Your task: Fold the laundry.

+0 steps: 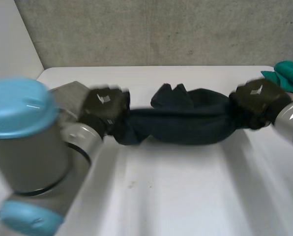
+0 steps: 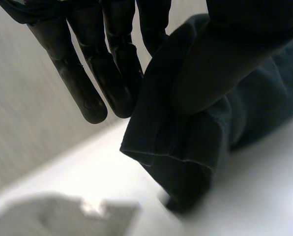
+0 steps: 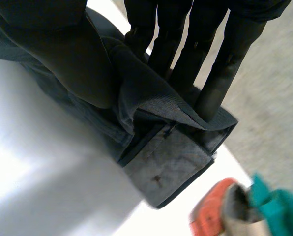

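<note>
A dark navy garment (image 1: 186, 120) hangs bunched and stretched between my two hands above the white table (image 1: 176, 187). My left hand (image 1: 103, 104) holds its left end. In the left wrist view the thumb (image 2: 220, 64) presses the cloth (image 2: 186, 147) towards the straight fingers (image 2: 87, 83). My right hand (image 1: 258, 98) holds the right end. There the cloth's hemmed edge (image 3: 161, 167) is pinched between the thumb (image 3: 63, 54) and the straight fingers (image 3: 220, 73).
A teal cloth (image 1: 289, 73) lies at the table's far right edge, and in the right wrist view the teal cloth (image 3: 279, 206) sits next to an orange-red item (image 3: 213, 214). A pale grey cloth (image 2: 63, 216) lies beyond my left hand's fingertips. A grey wall stands behind the table.
</note>
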Available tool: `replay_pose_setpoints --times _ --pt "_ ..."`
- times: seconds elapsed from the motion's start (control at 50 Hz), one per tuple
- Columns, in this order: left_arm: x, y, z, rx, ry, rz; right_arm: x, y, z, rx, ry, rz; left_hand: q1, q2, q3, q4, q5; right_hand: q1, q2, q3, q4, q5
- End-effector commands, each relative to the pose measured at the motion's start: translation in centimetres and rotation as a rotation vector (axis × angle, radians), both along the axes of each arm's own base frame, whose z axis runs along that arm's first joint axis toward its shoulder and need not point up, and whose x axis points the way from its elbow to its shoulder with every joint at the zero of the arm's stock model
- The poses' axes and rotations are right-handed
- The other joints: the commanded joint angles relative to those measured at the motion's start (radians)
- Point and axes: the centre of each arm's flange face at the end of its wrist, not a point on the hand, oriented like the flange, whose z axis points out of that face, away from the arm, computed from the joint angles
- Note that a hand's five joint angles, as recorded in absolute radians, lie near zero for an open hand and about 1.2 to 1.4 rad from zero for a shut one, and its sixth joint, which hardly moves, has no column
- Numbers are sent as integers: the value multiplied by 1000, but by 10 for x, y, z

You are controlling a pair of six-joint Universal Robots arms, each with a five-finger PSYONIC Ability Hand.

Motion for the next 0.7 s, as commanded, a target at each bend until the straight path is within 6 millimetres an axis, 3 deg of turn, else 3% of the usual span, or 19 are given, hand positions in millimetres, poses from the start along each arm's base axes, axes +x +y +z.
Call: replay_pose_setpoints --times 0.02,0.04,0.08,0.12,0.2,0.24,0.26,0.32,0.34,0.4,0.42,0.48,0.5,0.56,0.6,0.64,0.66,0.7 --pt "27 34 98 -291 48 -4 -4 20 98 -158 -25 17 271 199 206 199 230 314 228 192 196 251" --pt "30 38 113 -339 42 1 -5 22 106 -182 -26 17 271 199 206 199 230 314 228 192 196 251" --pt "32 41 124 -374 38 5 -8 27 127 -251 -26 14 271 199 206 199 230 314 228 192 196 251" --pt "32 41 133 -397 20 8 -11 27 136 -284 -27 2 271 199 206 199 230 314 228 192 196 251" --pt "28 37 129 -376 -9 3 -17 20 137 -289 -21 -17 271 199 206 199 230 314 228 192 196 251" --pt "23 31 116 -346 -39 -2 -14 15 123 -237 -16 3 271 199 206 199 230 314 228 192 196 251" --pt "16 22 99 -305 -74 -9 -13 11 114 -207 -13 13 271 199 206 199 230 314 228 192 196 251" --pt "5 9 70 -236 -130 -20 -7 -5 75 -78 8 35 271 199 206 199 230 314 228 192 196 251" --pt "-2 0 52 -198 -163 -27 -6 -8 67 -57 11 40 271 199 206 199 230 314 228 192 196 251" --pt "-9 -16 26 -150 -206 -20 1 -25 42 -30 15 44 271 199 206 199 230 314 228 192 196 251" --pt "-15 -31 17 -149 -215 -11 2 -30 38 -35 12 42 271 199 206 199 230 314 228 192 196 251" --pt "-22 -58 14 -182 -205 21 10 -53 20 -89 4 31 271 199 206 199 230 314 228 192 196 251" --pt "-25 -77 17 -221 -190 47 12 -61 19 -119 -1 22 271 199 206 199 230 314 228 192 196 251" --pt "-31 -102 40 -336 -140 84 15 -93 30 -307 -33 -37 271 199 206 199 230 314 228 192 196 251" --pt "-41 -115 80 -504 -58 91 16 -108 44 -427 -62 -69 271 199 206 199 230 314 228 192 196 251" --pt "-46 -118 112 -633 11 81 24 -121 75 -649 -130 -82 271 199 206 199 230 314 228 192 196 251" --pt "-48 -120 141 -763 80 73 28 -123 87 -722 -162 -79 271 199 206 199 230 314 228 192 196 251" --pt "-48 -117 168 -875 147 72 37 -122 122 -932 -286 -58 271 199 206 199 230 314 228 192 196 251"
